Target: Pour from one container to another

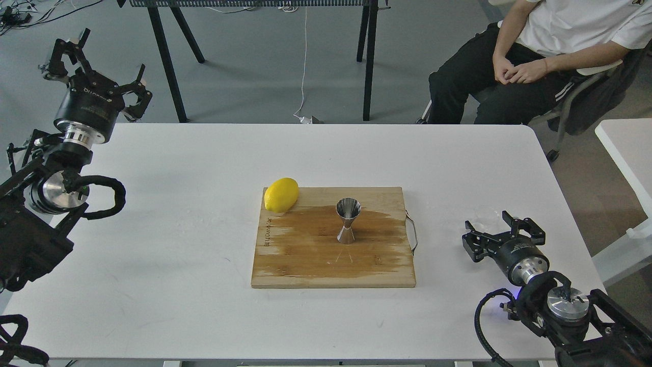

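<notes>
The steel hourglass jigger (348,221) stands upright in the middle of the wooden cutting board (305,260), on the board's wet dark patch. The small clear glass cup (486,214) rests on the white table right of the board, faint against the tabletop. My right gripper (500,228) is open just behind the cup, its fingers spread to either side, and holds nothing. My left gripper (108,53) hangs open and empty beyond the table's far left corner, far from both containers.
A yellow lemon (281,194) lies at the board's far left corner. A metal handle (411,232) sticks out of the board's right edge. A seated person (540,56) is past the far right corner. Another white table (629,153) stands to the right.
</notes>
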Tool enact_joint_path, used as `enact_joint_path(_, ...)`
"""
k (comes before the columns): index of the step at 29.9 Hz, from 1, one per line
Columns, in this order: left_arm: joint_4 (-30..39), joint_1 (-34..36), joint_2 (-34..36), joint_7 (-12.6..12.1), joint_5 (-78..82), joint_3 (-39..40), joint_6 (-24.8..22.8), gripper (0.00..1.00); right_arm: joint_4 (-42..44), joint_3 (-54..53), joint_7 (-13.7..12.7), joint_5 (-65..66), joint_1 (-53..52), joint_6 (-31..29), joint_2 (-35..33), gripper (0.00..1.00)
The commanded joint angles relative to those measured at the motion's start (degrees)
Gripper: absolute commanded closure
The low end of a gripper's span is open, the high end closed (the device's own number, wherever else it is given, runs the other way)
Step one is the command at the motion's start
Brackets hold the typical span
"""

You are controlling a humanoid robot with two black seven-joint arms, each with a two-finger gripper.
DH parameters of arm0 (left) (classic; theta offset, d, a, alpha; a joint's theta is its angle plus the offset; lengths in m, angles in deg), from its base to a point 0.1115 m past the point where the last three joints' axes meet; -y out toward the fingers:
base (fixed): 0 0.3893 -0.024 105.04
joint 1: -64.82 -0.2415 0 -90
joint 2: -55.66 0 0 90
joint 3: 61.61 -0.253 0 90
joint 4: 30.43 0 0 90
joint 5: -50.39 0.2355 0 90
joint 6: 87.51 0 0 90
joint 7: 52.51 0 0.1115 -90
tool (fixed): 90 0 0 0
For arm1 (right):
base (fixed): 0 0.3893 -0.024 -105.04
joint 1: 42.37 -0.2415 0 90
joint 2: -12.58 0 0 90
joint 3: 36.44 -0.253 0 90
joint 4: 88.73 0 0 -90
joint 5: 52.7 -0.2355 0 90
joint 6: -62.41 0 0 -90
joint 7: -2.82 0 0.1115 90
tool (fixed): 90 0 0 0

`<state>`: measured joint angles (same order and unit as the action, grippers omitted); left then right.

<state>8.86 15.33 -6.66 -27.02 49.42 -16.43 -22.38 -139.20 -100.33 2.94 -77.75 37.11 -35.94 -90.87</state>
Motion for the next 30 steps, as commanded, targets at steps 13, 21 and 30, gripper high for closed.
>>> enact_joint_path(13,0.0,0.0,0.3,0.0,0.1,0.0,-0.1,0.0,-2.6,0.9,-0.3,0.6,-1.1,-8.5,-0.8,0.01)
enact_joint_path(21,0.0,0.1,0.4,0.0,0.1,0.1,0.0,0.0,-2.9,0.7,0.7,5.2,-8.8,-11.4,-2.8,0.0)
enact_joint_path(30,0.0,0.1,0.1,0.0,0.0,0.1,0.3,0.0,-2.2,0.6,9.8,9.1,-18.1,-16.1,-4.8,0.0)
